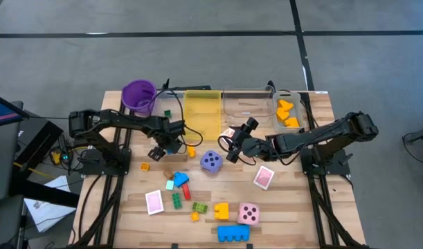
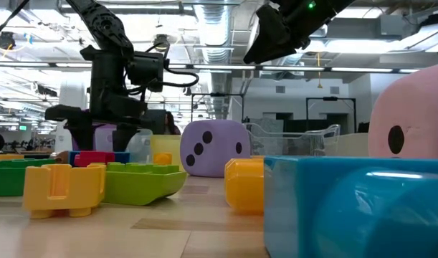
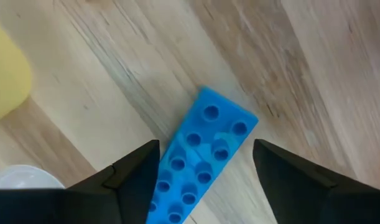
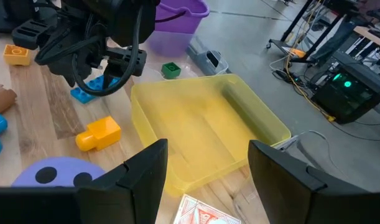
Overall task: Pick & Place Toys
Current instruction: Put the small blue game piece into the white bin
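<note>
Here, line by line:

Left gripper: the left gripper point(image 3: 202, 180) hangs low over a flat blue brick point(image 3: 202, 165) on the table point(image 1: 287, 200), just in front of the yellow bin point(image 1: 203, 111). Its jaws stand apart, one dark finger on each side of the brick — the wrist view does not show whether the pads touch it.

Right gripper: the right gripper point(image 1: 233, 146) is raised above the table, between the purple die point(image 1: 211, 162) and the clear bin point(image 1: 249, 105). Its jaws are apart with nothing between them; its wrist camera looks across the yellow bin toward the other arm.

Blue brick: studded side up, flat on the wood, lying at a slant to the grain.

Nearby toys: a small orange brick point(image 4: 99, 134) sits close to the yellow bin's front wall; a green brick point(image 4: 171, 70) lies beside the purple cup point(image 1: 138, 95).

Cards: one pink-backed card point(image 1: 264, 177) lies to the right of the purple die, another point(image 1: 154, 202) near the front left, a third point(image 4: 202, 214) just in front of the clear bin.

Front of table: the pink die point(image 1: 248, 213), a large blue brick point(image 1: 233, 233), a yellow brick point(image 1: 221, 210) and several green, red and orange pieces are scattered there — none in a gripper.

Far-right bin: orange pieces point(image 1: 288, 113) lie inside a clear container at the back right.
</note>
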Motion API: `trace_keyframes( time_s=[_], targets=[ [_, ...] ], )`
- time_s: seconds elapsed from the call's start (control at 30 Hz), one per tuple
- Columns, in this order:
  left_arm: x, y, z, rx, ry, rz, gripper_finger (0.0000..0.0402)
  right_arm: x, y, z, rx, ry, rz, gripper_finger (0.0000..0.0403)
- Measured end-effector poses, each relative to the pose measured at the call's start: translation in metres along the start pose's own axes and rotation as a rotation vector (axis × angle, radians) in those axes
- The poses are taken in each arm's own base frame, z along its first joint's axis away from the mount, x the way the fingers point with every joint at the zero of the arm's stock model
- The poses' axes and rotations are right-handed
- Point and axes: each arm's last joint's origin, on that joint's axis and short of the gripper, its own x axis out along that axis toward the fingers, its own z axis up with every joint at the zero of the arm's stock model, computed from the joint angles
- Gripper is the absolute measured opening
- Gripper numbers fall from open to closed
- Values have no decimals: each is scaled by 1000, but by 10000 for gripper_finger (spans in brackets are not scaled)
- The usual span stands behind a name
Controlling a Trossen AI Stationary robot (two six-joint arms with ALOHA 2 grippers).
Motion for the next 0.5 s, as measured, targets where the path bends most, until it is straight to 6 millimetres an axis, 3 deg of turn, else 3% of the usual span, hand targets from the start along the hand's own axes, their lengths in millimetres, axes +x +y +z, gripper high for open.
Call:
trace_keyframes(
  time_s=[0.23,0.5],
  targets=[
    [0,0,-1,14,24,11,205,0,1,0,0,3,31,217],
    [0,0,-1,24,26,13,127,0,1,0,0,3,33,217]
  ],
)
